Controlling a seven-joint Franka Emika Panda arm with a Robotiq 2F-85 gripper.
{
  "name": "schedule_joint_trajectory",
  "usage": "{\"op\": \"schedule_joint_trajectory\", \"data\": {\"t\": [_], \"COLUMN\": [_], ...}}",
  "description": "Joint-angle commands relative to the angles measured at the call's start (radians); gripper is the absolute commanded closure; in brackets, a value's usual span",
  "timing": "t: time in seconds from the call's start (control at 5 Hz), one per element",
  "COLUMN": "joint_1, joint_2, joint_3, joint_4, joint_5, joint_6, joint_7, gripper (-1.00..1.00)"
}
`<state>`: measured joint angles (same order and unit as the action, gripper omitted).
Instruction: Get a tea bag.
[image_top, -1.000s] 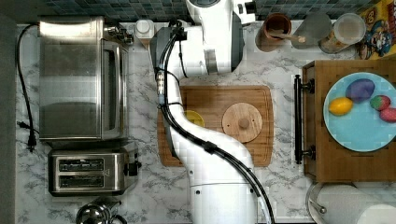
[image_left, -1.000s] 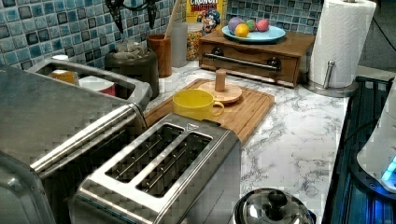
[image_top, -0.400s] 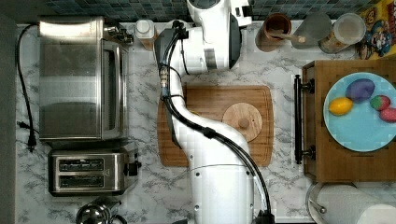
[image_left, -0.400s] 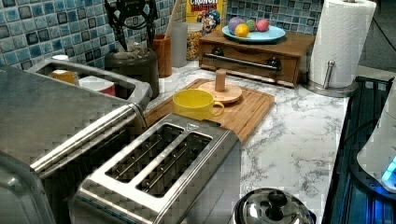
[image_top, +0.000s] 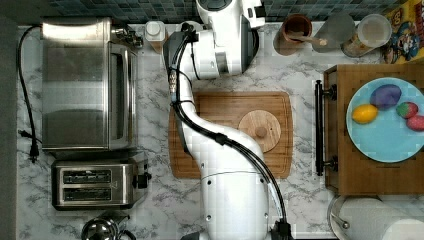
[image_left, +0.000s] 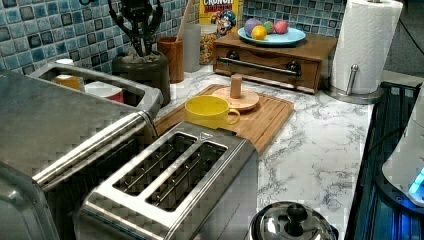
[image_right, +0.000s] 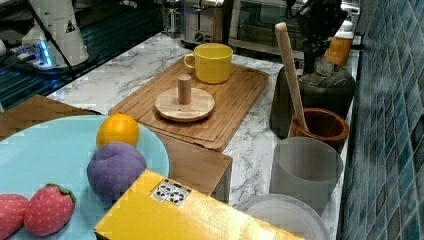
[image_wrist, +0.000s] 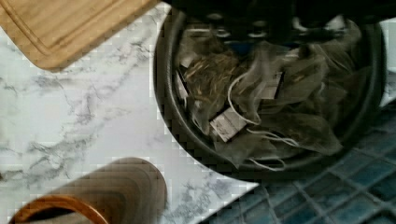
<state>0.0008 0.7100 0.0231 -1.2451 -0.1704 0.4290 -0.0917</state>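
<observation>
The gripper (image_left: 136, 20) is seen in the left view as a dark forked shape directly above the dark round container (image_left: 142, 70), its upper part cut off by the frame edge. The fingers (image_left: 120, 22) are spread apart, with nothing seen between them. In the wrist view the jaws themselves are lost in a black blur along the frame edge, and the container's rim there is hidden by it.

The tea bags (image_wrist: 261, 107) lie heaped inside the container, directly beneath the jaws. They are translucent, crumpled mesh pouches with thin white strings and small paper tags. They are piled at mixed angles, so no single long axis can be made out.

Beside the container, a brown wooden cup (image_left: 172, 57) holds a wooden utensil. The counter (image_left: 320, 145) is veined white marble.
</observation>
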Motion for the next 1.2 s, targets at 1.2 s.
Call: {"op": "schedule_joint_trajectory", "data": {"t": [1.2], "joint_1": [0.004], "joint_2": [-0.313], "joint_3": [-0.010], "joint_4": [-0.032], "joint_5": [0.050], "joint_6": [0.015], "joint_7": [0.050], "gripper": [1.00]}}
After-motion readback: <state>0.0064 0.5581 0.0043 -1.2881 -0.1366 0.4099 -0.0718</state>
